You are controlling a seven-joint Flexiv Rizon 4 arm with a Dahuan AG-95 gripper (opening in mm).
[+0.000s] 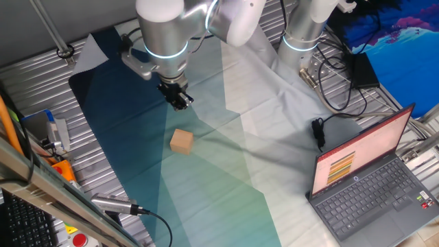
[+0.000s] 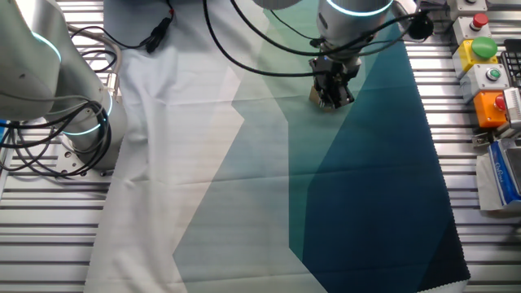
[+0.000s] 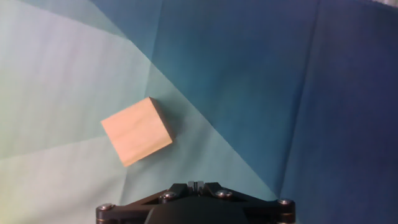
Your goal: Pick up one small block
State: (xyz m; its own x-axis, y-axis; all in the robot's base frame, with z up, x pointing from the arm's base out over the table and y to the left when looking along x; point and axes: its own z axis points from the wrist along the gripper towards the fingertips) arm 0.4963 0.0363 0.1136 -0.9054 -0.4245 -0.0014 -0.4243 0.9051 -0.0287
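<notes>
The small block (image 1: 182, 141) is a plain light-tan wooden cube lying on the teal and white cloth (image 1: 219, 199). My gripper (image 1: 180, 99) hangs above the cloth, a little behind the block, with its fingers pressed together and nothing between them. In the hand view the block (image 3: 137, 130) lies left of centre, up and to the left of the gripper (image 3: 196, 184), apart from it. In the other fixed view the gripper (image 2: 332, 98) covers most of the block; only a tan edge (image 2: 313, 98) shows at its left.
An open laptop (image 1: 370, 185) stands at the right front, with black cables (image 1: 329, 89) behind it. A second arm's base (image 2: 57, 81) stands beside the cloth. A button box (image 2: 484, 73) and tools (image 1: 55, 134) lie along the cloth's edge.
</notes>
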